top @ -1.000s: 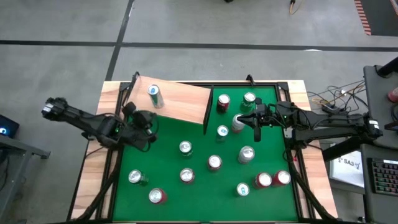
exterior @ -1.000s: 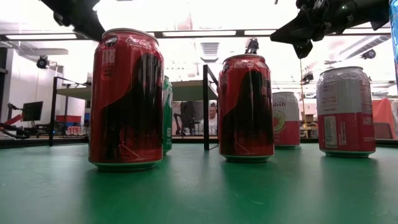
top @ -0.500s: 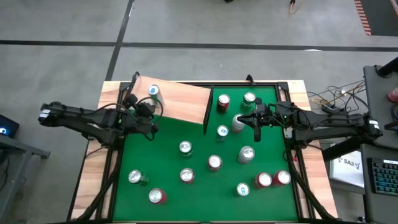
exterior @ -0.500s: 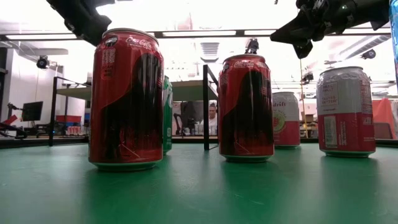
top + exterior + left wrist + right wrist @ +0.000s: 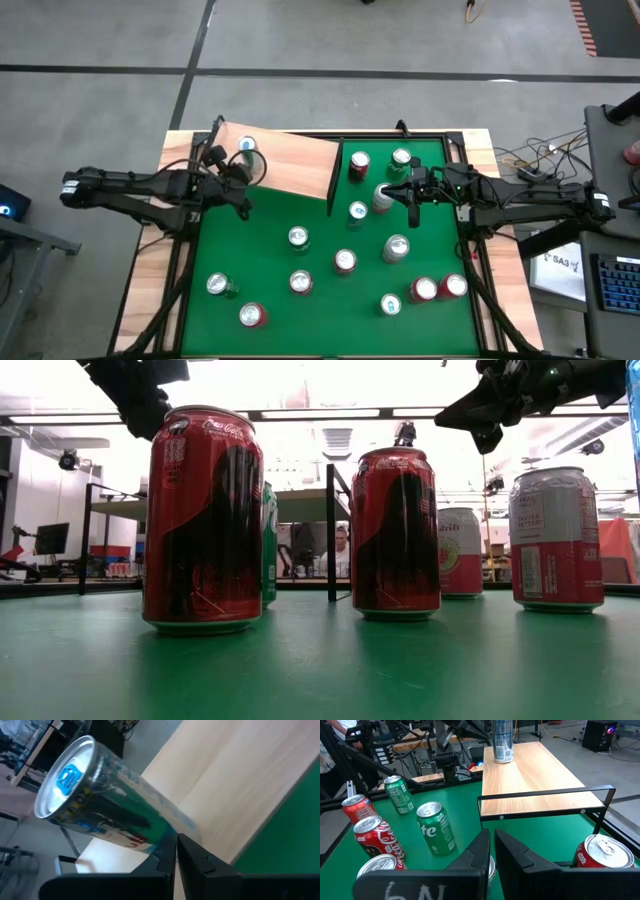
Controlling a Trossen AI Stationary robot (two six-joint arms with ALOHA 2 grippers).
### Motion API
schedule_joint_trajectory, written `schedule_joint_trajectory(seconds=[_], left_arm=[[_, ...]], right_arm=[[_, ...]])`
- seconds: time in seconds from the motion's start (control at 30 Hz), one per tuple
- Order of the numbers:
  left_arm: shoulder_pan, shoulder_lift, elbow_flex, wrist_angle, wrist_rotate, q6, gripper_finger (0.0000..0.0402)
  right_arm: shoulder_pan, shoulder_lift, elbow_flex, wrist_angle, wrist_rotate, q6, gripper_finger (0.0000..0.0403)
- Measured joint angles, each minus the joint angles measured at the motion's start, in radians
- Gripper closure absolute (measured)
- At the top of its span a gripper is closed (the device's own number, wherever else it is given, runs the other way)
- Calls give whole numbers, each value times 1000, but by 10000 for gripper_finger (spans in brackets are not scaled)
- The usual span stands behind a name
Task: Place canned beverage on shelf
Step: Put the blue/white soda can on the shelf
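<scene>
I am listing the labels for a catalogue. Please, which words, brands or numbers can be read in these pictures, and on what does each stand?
"Coca-Cola": on the nearest red can.
"SA3": on a white sheet beside the table.
"te": on a green can, the rest hidden.
Print on the silver can and the can on the shelf: too blurred to read.

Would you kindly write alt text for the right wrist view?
A pale wood shelf holding one upright silver-and-blue can fills the far side, past the right gripper, whose fingers are shut. Green and red cans stand on the green table.
</scene>
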Motion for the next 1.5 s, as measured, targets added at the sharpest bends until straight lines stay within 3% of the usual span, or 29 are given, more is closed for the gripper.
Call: schedule_joint_trajectory(seconds=[1.5], left_arm=[[210, 51, 0, 159, 26, 93, 401]], right_arm=[[0, 0, 0, -1, 0, 3, 385]])
